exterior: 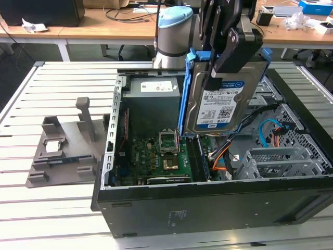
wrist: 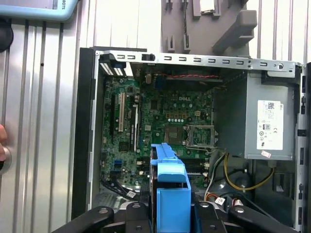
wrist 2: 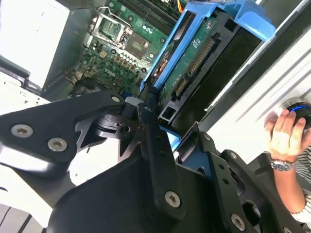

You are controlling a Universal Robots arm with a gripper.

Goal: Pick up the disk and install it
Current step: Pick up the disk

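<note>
The disk [exterior: 223,101] is a silver hard drive with a blue-and-white label in a bright blue carrier. It hangs upright on its edge above the middle of the open computer case [exterior: 208,205]. My gripper [exterior: 217,78] is shut on the disk from above, black fingers clamped on both flat faces. The second wrist view looks down the fingers [wrist 2: 146,116] along the disk [wrist 2: 194,53] to the motherboard [wrist 2: 116,53] below. In the first wrist view the blue carrier [wrist: 170,187] sticks out from my gripper [wrist: 170,216] over the motherboard [wrist: 160,126].
A grey drive cage [exterior: 283,161] lies in the case at the exterior view's right, with orange and blue cables beside it. The power supply [exterior: 153,91] fills the far corner. A grey fixture tray [exterior: 62,151] sits left of the case. A person's hand [wrist 2: 284,133] rests beside the case.
</note>
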